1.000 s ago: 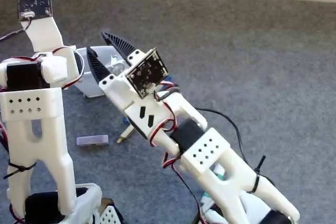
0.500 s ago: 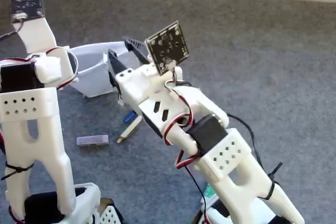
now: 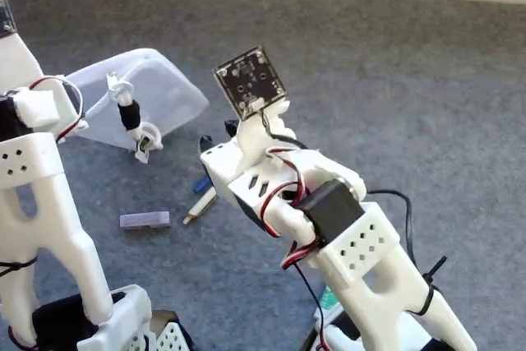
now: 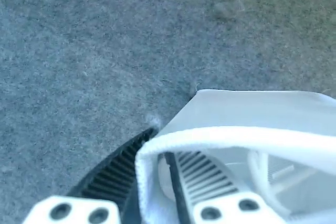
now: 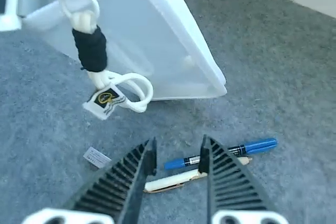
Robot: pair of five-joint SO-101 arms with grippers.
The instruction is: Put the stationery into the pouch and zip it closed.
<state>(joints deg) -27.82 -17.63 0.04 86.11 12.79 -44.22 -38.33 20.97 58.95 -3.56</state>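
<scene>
Grey carpet [image 3: 411,80]: blue marker [image 5: 220,153], cream pen [image 5: 168,182], grey block [image 3: 145,220]

The left gripper [image 4: 157,148], with black ribbed fingers [image 4: 113,163] on white bases, pinches the rolled rim of a translucent white plastic pouch [image 4: 252,111]. One finger lies outside the wall, and the other shows through it from inside. Beneath them spreads a grey felt-like carpet [image 4: 105,40].

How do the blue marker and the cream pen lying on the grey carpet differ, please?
The blue marker is bright blue with a dark, labelled middle; the cream pen is plain and pale. In the high view the blue marker lies nearer the translucent white pouch, the cream pen nearer the small grey block. Both lie flat on the grey carpet, side by side, outside the pouch.
</scene>
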